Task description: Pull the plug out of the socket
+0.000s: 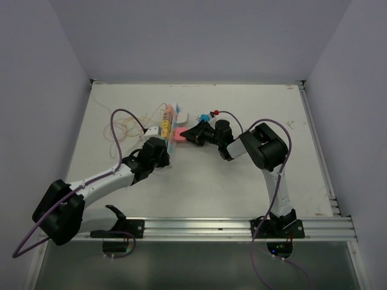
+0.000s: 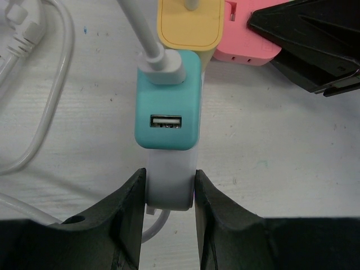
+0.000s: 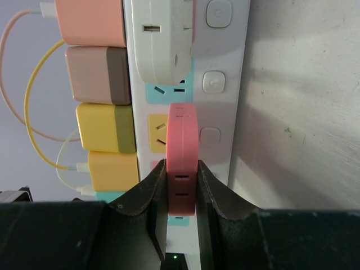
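The socket [image 1: 171, 121] is a long white power strip lying near the table's middle, with pastel outlet faces and several chargers plugged in. In the left wrist view my left gripper [image 2: 169, 181] is shut on the strip's white near end [image 2: 169, 188], just below a teal USB charger [image 2: 167, 107]. In the top view the left gripper [image 1: 162, 147] sits at that end. My right gripper [image 1: 187, 134] is shut on a flat pink plug [image 1: 179, 134] against the strip's face. The right wrist view shows the plug [image 3: 182, 152] clamped between the fingers of the right gripper [image 3: 181, 171]; its prongs are hidden.
A white adapter [image 3: 163, 48] sits in the outlet beyond the pink plug, beside round switch buttons [image 3: 214, 83]. Pink [image 3: 90, 22] and yellow chargers [image 3: 104, 126] with thin cables line the strip's other side. Loose cables [image 1: 124, 127] lie left of the strip.
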`<act>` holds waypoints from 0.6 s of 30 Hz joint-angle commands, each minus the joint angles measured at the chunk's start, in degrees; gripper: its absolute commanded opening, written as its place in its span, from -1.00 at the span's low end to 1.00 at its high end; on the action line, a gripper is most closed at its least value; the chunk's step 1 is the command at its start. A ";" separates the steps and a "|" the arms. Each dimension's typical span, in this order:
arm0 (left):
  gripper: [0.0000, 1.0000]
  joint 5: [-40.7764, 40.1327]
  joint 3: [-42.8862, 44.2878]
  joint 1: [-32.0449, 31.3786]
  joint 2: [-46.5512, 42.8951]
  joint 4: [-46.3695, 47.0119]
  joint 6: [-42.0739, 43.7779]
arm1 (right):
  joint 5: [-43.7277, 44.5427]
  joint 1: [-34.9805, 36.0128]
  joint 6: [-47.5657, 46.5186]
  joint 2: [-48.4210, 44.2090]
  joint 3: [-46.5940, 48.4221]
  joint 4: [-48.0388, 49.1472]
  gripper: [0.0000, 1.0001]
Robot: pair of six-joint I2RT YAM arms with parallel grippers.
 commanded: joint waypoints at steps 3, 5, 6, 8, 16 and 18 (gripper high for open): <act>-1.00 -10.75 0.39 0.63 1.46 -9.93 -2.90 | 0.14 -1.59 0.82 -5.30 -1.56 3.53 -1.00; -1.00 -11.19 0.74 0.63 1.55 -10.29 -2.99 | 0.05 -1.76 0.64 -6.01 -2.09 3.44 -1.00; -1.00 -11.71 0.92 0.63 1.55 -10.81 -3.42 | 0.14 -1.94 0.56 -6.71 -2.61 3.44 -1.00; -1.00 -12.07 1.27 0.63 1.55 -11.25 -3.51 | 0.31 -2.20 0.56 -7.15 -3.06 3.70 -1.00; -1.00 -14.70 2.24 0.63 1.46 -14.24 -6.24 | 0.67 -2.55 2.93 -8.47 -5.17 6.69 -1.00; -1.00 -14.88 2.41 0.54 1.38 -14.16 -6.24 | 0.49 -2.47 2.58 -9.17 -5.34 6.35 -1.00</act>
